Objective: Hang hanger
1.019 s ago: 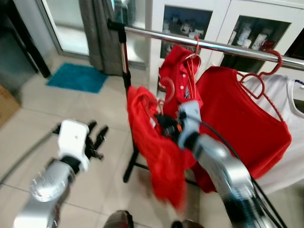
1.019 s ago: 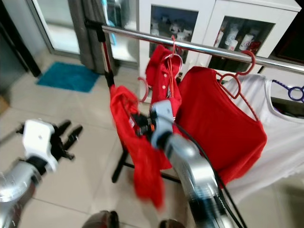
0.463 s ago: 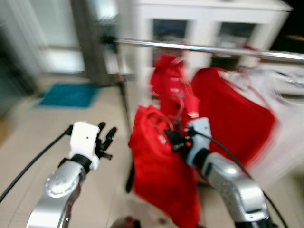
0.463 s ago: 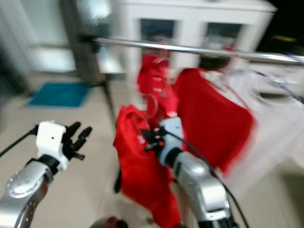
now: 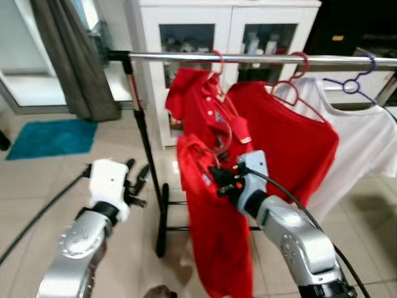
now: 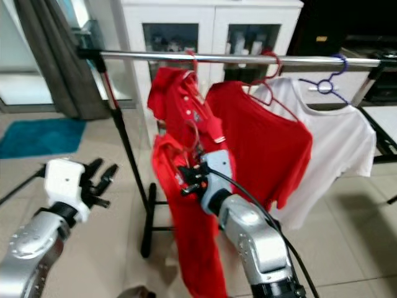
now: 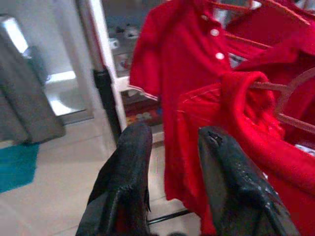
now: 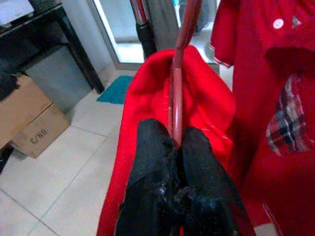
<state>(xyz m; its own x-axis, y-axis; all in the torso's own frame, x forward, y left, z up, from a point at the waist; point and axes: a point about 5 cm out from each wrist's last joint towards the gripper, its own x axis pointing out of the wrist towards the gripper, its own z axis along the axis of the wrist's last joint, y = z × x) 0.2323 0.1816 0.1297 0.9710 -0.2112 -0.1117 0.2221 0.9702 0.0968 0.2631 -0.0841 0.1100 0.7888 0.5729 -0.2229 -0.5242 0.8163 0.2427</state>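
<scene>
My right gripper is shut on the stem of a red hanger that carries a red shirt. It holds them in front of the rack, below the chrome rail. The hook rises in front of a red polo hanging on the rail. In the right wrist view both fingers pinch the stem above the shirt's collar. My left gripper is raised left of the rack's pole, open, with nothing between its fingers.
On the rail also hang a red T-shirt and a white T-shirt on a purple hanger. The rack's black pole stands between my arms. Behind are a white cabinet, grey curtain, teal mat and cardboard boxes.
The camera has swung and steadied, so the rail now looks level and more of the white T-shirt shows. My right gripper still holds the hanger; the shirt hangs straighter.
</scene>
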